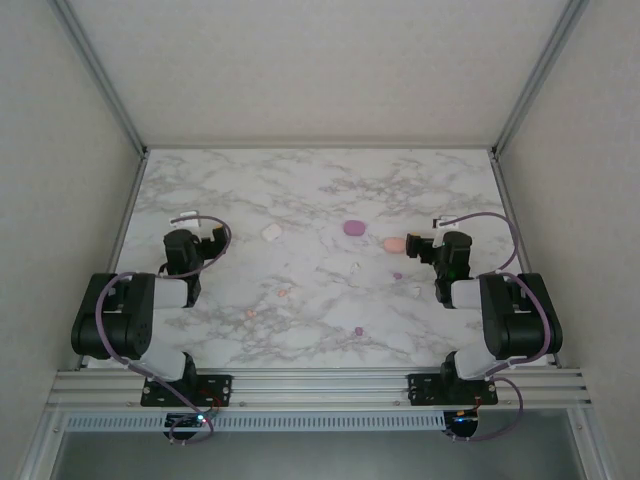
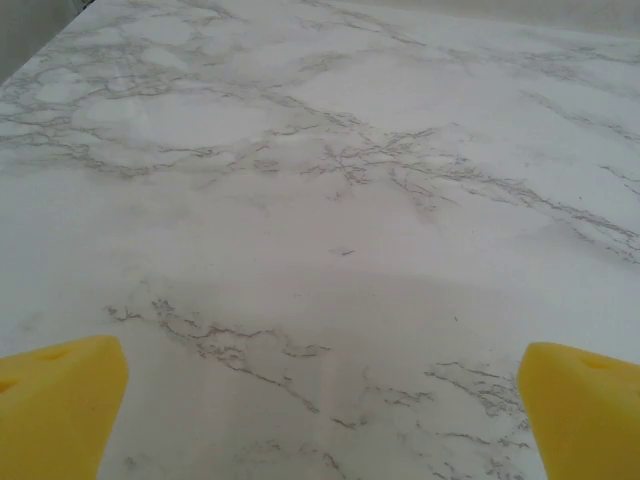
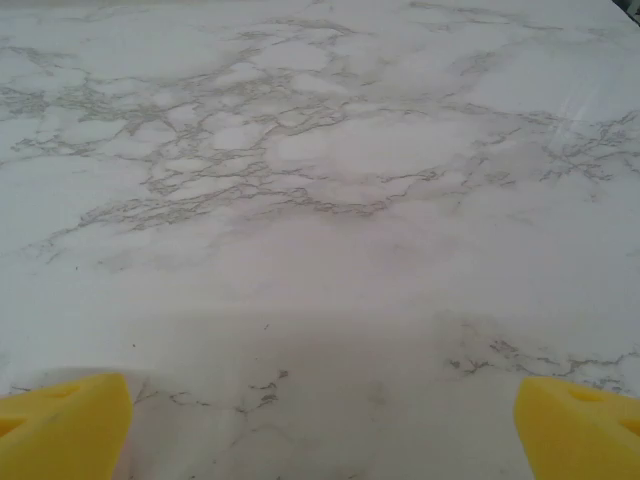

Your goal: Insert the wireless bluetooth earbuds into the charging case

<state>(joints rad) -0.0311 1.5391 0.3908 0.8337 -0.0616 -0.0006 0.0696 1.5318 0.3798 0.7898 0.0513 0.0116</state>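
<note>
I see my left gripper point(image 2: 320, 405) and right gripper point(image 3: 320, 415) both released, jaws wide over the bare marble table point(image 1: 300, 180), while the earbuds point(image 1: 358, 331) lie scattered between the arms, near of the white case point(image 1: 271, 232), purple case point(image 1: 352, 227) and salmon-pink case point(image 1: 394, 244).

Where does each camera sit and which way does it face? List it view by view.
Top external: above and behind the robot, looking down on the table; left arm, right arm, left gripper, right gripper show.
Left wrist: on the left arm, looking forward low over the marble; its yellow fingertips show, wide apart.
Right wrist: likewise on the right arm; its yellow fingertips show.
Shared: both wrist views see marble table between open jaws.
</note>
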